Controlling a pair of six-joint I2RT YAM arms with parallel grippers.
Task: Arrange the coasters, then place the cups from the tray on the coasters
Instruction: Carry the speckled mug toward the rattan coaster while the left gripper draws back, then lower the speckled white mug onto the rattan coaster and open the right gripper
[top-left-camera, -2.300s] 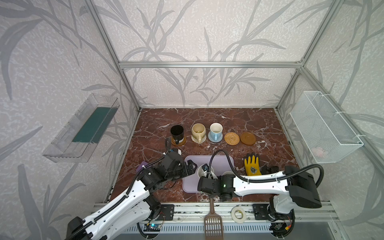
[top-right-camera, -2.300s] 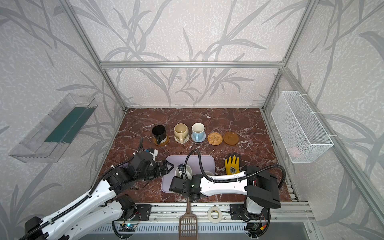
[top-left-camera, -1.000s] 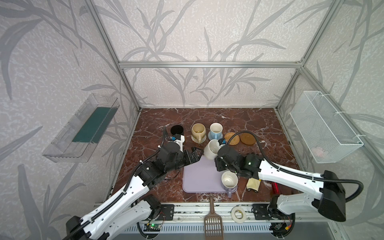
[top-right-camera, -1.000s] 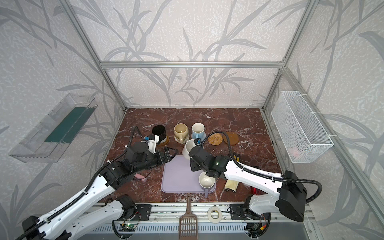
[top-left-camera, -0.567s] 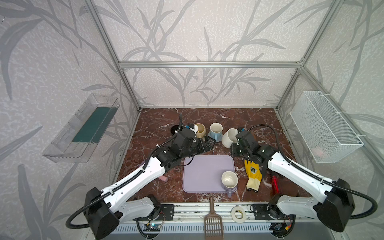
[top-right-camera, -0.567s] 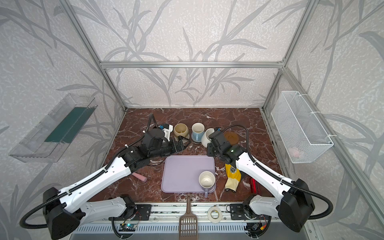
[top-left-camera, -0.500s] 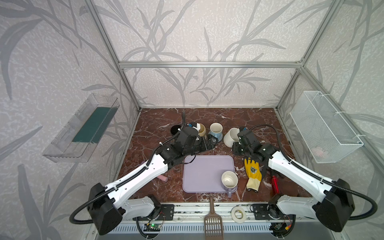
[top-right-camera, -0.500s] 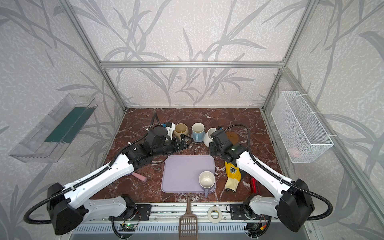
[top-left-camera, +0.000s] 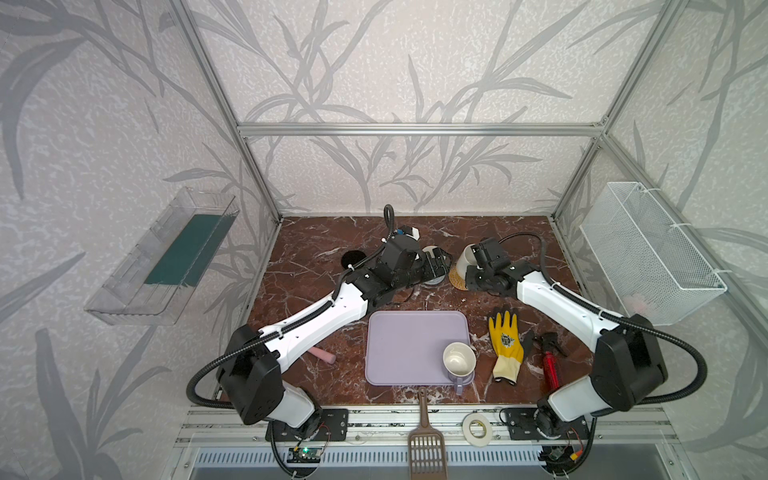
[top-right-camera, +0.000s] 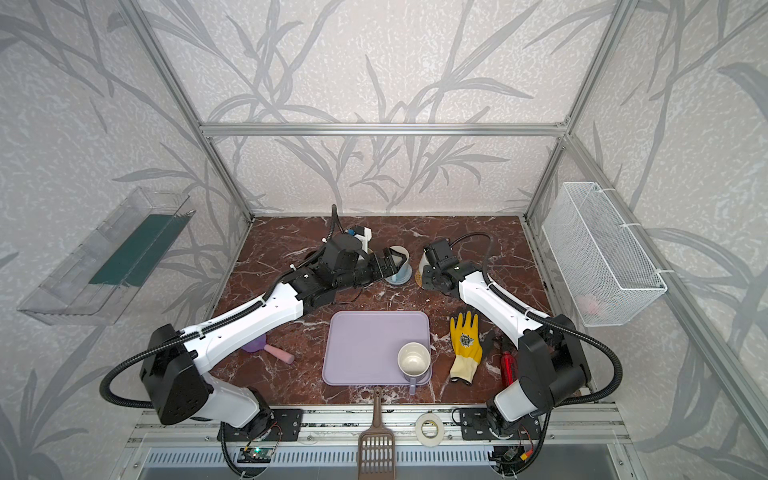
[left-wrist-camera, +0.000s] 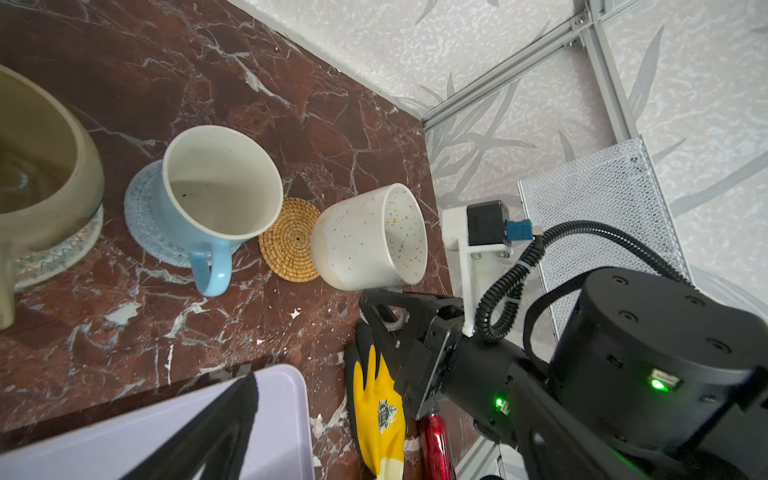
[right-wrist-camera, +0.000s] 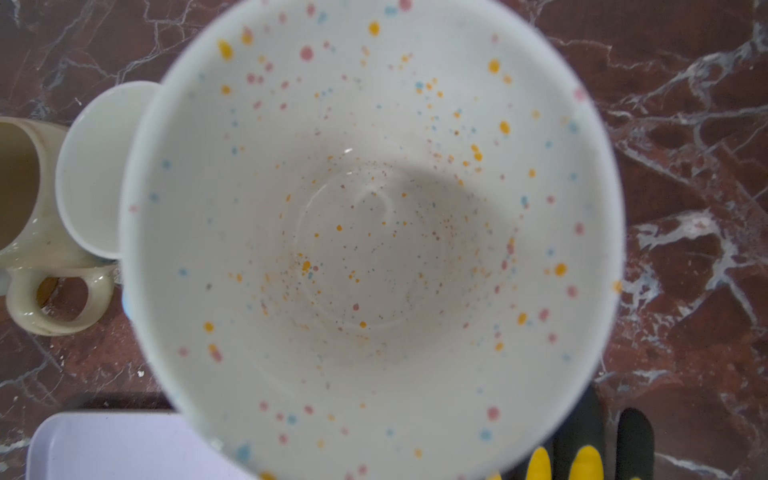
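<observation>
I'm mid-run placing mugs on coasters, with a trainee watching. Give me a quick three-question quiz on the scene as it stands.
1. True or false: the right tool holds nothing.
2. Which coaster does the light blue mug stand on? A) smooth amber-brown coaster; B) grey-blue woven coaster; C) tan rattan coaster.
3. How many mugs are on the tray?

Key:
1. False: it is shut on the speckled cream mug.
2. B.
3. One, the lavender mug.
</observation>
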